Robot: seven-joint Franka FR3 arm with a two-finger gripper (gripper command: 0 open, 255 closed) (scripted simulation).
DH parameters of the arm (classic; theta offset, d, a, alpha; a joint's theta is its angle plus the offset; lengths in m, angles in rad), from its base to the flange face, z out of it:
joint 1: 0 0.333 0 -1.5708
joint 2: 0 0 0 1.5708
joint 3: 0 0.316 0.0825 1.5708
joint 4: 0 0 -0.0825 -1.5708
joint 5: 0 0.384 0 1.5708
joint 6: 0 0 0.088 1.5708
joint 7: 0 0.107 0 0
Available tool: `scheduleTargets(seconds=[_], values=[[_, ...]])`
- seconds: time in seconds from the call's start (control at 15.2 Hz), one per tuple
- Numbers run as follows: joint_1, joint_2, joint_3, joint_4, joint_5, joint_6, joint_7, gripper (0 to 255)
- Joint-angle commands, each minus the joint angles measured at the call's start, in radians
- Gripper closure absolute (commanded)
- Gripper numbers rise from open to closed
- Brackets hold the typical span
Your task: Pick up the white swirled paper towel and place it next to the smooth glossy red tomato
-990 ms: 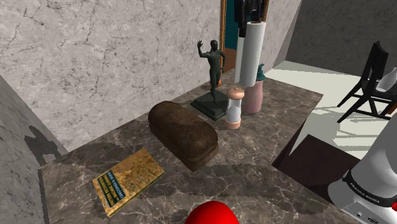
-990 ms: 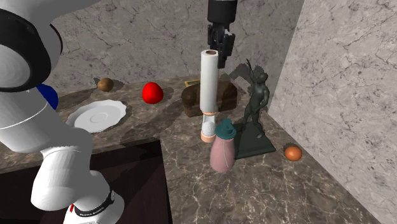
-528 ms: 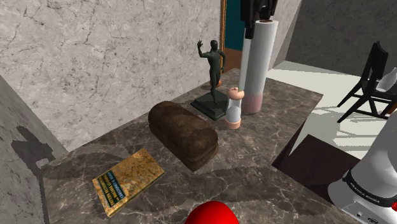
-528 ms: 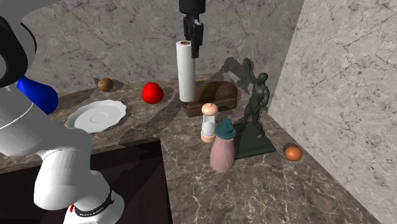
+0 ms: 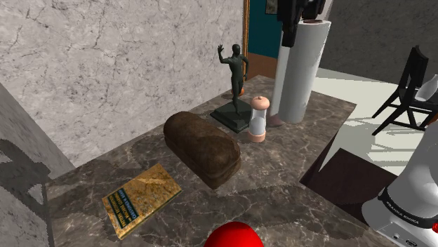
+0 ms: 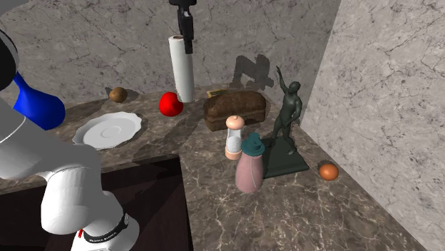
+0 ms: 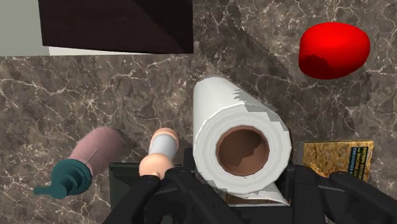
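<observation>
The black fingers (image 7: pixel 162 194) pinch the white paper towel (image 6: pixel 182 68) at its upper end. It hangs upright over the marble table (image 6: pixel 299 207), in the upper middle of the second exterior view. The red tomato (image 6: pixel 170 104) lies by its lower end there, slightly to the left.

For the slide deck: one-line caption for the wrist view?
Black two-finger claw clasps a white paper towel roll, seen end-on, over the dark marbled counter, the glossy red tomato apart from it.
</observation>
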State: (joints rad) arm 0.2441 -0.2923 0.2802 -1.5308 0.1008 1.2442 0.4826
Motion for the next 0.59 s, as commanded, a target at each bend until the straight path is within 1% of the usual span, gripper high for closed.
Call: scheduleTargets(seconds=[0.0, 0.53], values=[[0.015, -0.009, 0.029, 0.012, 0.012, -0.018, 0.049, 255], [0.071, -0.002, 0.169, 0.100, 0.055, -0.079, 0.265, 255]])
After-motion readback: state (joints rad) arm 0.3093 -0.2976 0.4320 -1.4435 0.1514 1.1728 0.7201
